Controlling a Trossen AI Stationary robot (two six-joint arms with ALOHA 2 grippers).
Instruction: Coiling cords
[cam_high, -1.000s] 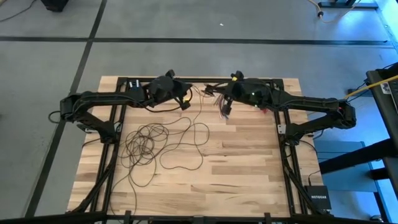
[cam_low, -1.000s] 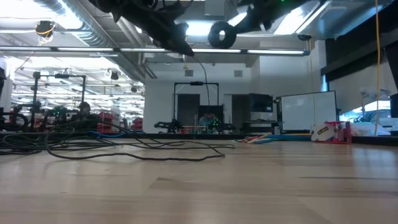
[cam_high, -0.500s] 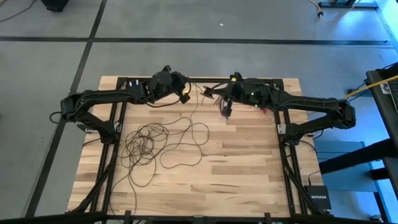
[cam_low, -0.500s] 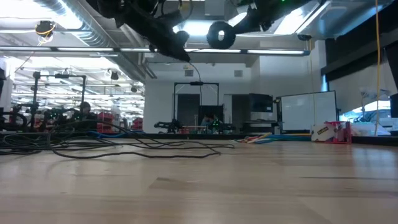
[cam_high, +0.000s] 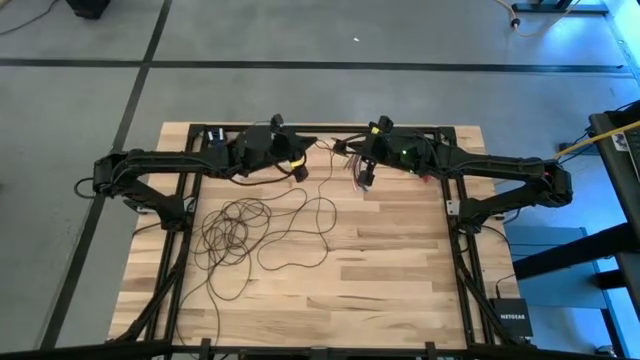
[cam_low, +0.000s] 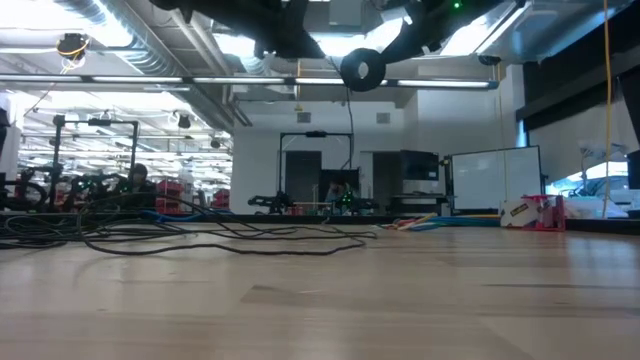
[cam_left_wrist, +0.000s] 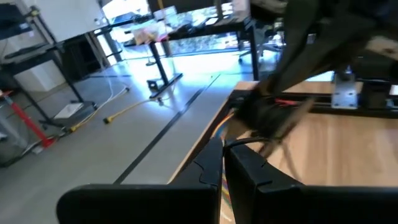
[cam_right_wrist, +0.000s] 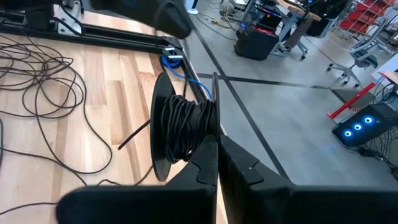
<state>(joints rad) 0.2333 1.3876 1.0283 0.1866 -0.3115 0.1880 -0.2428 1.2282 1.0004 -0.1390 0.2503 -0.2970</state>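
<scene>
Coiling partly done: some thin dark cord (cam_right_wrist: 183, 127) is wound on a black round spool (cam_right_wrist: 163, 130), but most lies loose on the pale wooden desk (cam_high: 400, 260).
Seen from above, tangled loops (cam_high: 235, 232) sprawl toward eight o'clock of the desk's middle. Both dark arms reach in along the twelve o'clock edge, raised above the desk. The left claw (cam_high: 297, 166), fingers together, pinches the cord; the right claw (cam_high: 366, 176), fingers together, holds the spool by its rim.
</scene>
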